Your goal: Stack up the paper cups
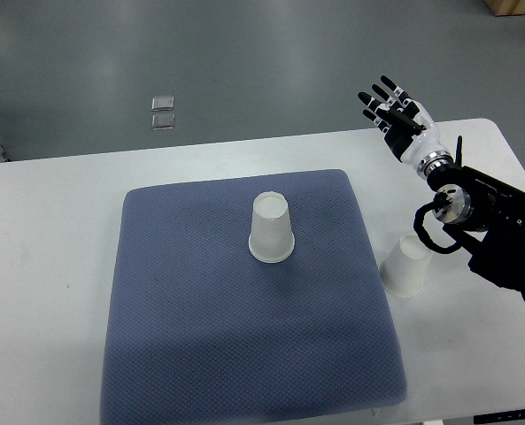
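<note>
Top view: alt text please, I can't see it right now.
The robot's right hand hovers open above the white table's far right edge, holding nothing. One upside-down white paper cup stands on the blue-grey mat; another stands beside the mat's right edge.

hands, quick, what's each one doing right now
Left hand: not in view.
Right hand: open, fingers spread, holding nothing, raised over the table's far right edge, away from both cups.

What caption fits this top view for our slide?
Right hand open above the table; one cup on the mat, another beside it.
</note>
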Robot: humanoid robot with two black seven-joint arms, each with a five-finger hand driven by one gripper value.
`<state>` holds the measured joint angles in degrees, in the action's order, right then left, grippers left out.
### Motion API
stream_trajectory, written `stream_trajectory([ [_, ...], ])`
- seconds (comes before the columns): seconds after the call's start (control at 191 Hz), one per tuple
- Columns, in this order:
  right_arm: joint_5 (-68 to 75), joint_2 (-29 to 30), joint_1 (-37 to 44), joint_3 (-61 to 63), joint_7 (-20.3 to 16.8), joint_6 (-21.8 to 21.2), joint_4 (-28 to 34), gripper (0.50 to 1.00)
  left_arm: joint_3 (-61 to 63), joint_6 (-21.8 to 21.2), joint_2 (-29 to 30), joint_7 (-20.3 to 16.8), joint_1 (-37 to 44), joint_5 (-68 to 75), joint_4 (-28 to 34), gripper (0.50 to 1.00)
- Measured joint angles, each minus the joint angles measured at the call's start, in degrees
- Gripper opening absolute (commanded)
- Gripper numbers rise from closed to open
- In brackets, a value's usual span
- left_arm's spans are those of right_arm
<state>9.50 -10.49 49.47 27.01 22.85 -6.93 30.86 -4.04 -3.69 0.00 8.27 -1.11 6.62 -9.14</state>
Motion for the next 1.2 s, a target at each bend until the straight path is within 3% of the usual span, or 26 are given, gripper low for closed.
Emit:
stream_trajectory([
  [0.403, -2.23, -2.47, 2.21, -0.56, -0.46, 0.52, 0.35, 0.911, 0.0, 0.0, 0.0, 0.0, 0.0, 0.0, 0.0, 1.0],
  [0.633, -13.0, -7.39, 5.25, -1.5, -0.82, 0.61, 4.55, 0.911, 0.0, 0.0, 0.0, -0.01, 0.01, 0.01, 0.0, 1.0],
  [0.874, -27.68, -18.99, 8.43, -9.95, -0.88, -0.69, 16.53, 0.911, 0.0, 0.0, 0.0, -0.02, 0.0, 0.02, 0.0, 1.0],
  [1.198, -49.13, -36.98, 15.44, -23.76, -0.88, -6.45, 35.4, 0.909, 0.0, 0.0, 0.0, -0.02, -0.02, 0.02, 0.0, 1.0],
])
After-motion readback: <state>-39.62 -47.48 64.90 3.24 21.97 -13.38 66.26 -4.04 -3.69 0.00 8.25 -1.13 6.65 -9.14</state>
